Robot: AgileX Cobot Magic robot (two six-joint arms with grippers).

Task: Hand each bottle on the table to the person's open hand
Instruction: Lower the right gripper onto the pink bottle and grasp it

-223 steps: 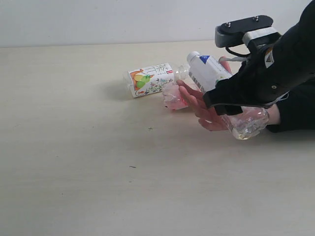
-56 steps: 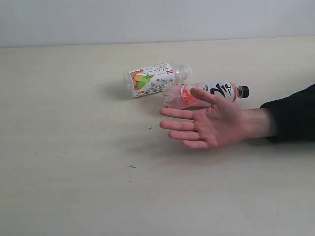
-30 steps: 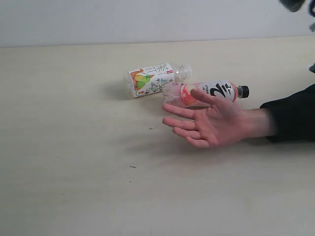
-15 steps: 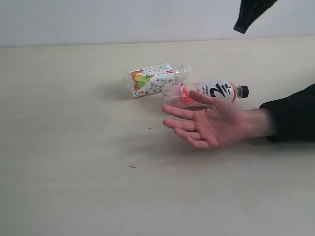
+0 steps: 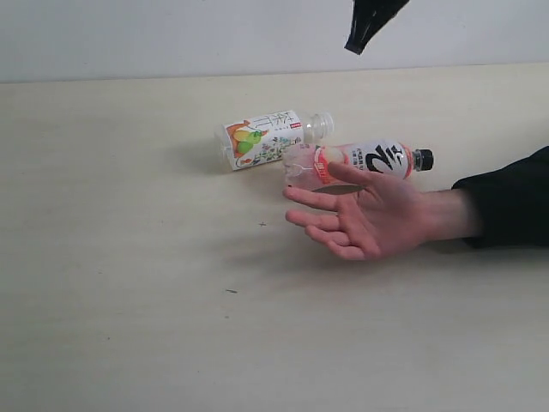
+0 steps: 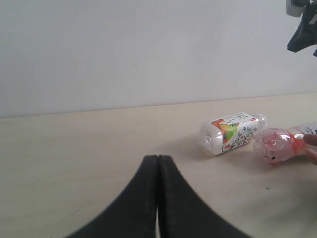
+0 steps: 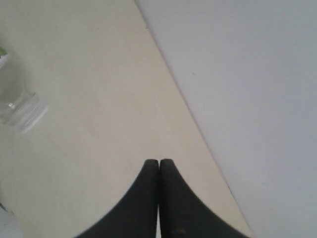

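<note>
Exterior view shows me fruit bottle (image 5: 262, 139) and peach bottle (image 5: 360, 160) undelivered near the empty hand (image 5: 371, 216), left gripper (image 6: 158, 159) and right gripper (image 7: 159, 163) clenched on nothing.

Got an open hand (image 5: 377, 221) palm-up in front of a pink bottle (image 5: 364, 160) lying flat; orange-green bottle (image 5: 268, 138) just beside; gripper (image 5: 356, 39) way up top
</note>
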